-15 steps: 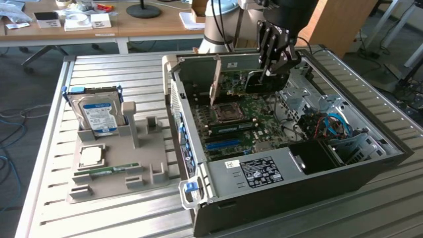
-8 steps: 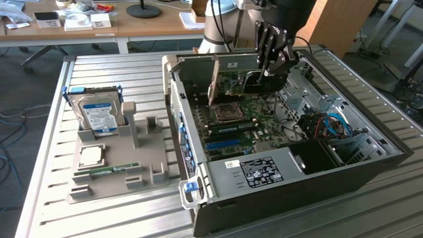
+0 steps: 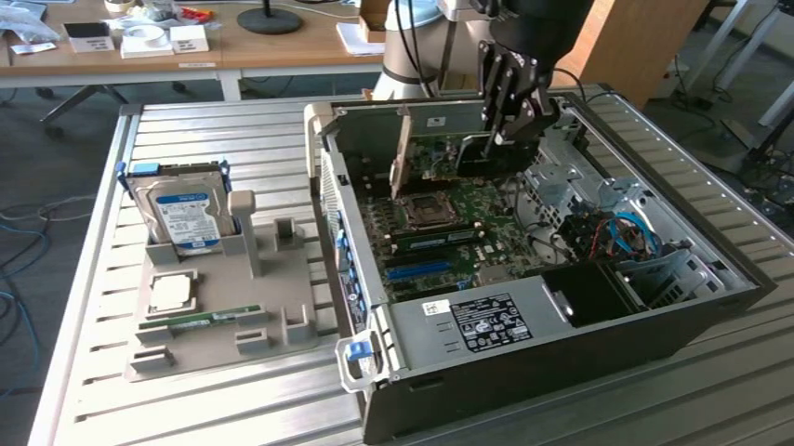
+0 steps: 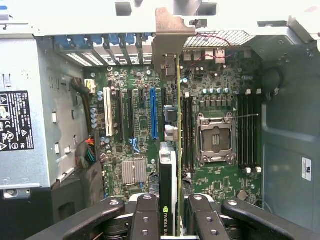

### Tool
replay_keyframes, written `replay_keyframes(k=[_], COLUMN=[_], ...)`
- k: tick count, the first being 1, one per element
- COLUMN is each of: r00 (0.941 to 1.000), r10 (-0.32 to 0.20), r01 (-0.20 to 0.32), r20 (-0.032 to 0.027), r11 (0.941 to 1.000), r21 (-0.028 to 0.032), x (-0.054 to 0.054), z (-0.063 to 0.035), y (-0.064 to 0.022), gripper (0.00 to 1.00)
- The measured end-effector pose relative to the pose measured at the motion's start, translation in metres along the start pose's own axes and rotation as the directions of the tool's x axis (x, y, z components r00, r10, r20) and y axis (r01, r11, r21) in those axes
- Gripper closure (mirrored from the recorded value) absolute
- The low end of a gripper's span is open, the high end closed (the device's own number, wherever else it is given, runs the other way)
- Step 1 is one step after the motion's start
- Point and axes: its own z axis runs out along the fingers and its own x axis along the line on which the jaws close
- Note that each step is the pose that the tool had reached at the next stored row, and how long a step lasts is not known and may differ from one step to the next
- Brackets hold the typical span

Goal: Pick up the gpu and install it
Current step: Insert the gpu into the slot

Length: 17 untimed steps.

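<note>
Arm reaches down into the open computer case (image 3: 694,307) on the slatted metal table (image 3: 223,121). Gripper (image 3: 509,130) is inside the case over the motherboard (image 3: 434,218), jaws narrowed on the gpu (image 3: 437,153) and holding it. We see the card upright on its long edge, with the black cooler on the gripper's side and the silver bracket toward the rear wall of the case.

In the wrist view the gripper (image 4: 175,220) has dark fingers (image 4: 145,217) on either side of the gpu (image 4: 168,175), which we see edge-on. It runs across the board between the blue slot (image 4: 153,112) and the CPU socket (image 4: 216,137), and its bracket is still above the rear slot openings. It is held up above the slots, not yet seated.

To the exterior view's left, a grey holder (image 3: 230,334) on the table carries a hard drive (image 3: 184,218) standing upright, a processor chip (image 3: 171,293) and a memory stick (image 3: 199,321), well apart from the gripper.
</note>
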Motion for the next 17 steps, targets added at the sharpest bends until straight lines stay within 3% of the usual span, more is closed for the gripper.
replay_keyframes(k=[8,17], r00=[1.0,1.0], r10=[0.0,0.0], r01=[0.0,0.0], r20=[0.0004,0.0001], r11=[1.0,1.0], r21=[0.0001,0.0012], x=[0.0,0.001], z=[0.0011,0.0139], y=[0.0,0.0008], gripper=[0.73,0.73])
